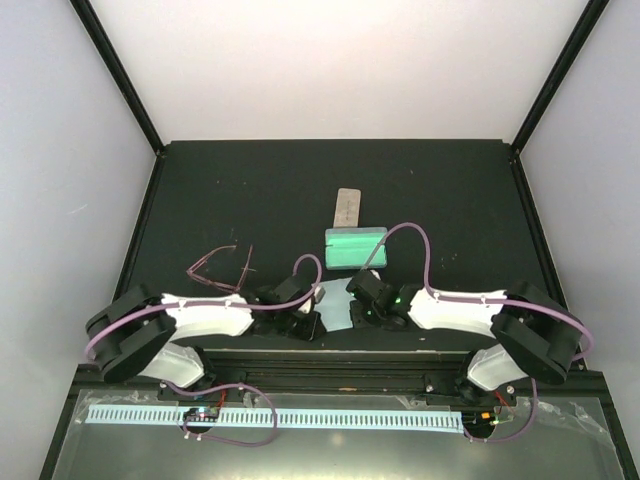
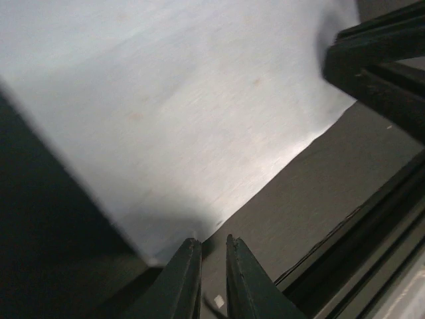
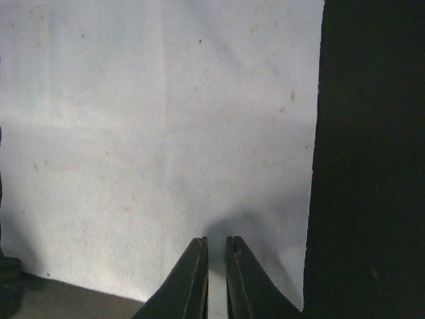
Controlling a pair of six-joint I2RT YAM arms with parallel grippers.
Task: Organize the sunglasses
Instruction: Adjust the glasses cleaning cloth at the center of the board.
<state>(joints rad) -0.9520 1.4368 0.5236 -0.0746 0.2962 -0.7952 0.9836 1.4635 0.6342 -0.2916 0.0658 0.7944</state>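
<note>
Two pincers (image 2: 211,243) (image 3: 216,240) nip one cloth (image 3: 159,133); one sunglasses pair (image 1: 214,265).

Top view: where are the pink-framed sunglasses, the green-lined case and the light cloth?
pink-framed sunglasses (image 1: 214,266), top view, wire front.
green-lined case (image 1: 356,250), top view, green lining.
light cloth (image 1: 337,316), top view, its bare middle.

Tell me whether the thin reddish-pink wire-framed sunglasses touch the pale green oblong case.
Apart. The top view shows bare dark table between the sunglasses and the case.
</note>
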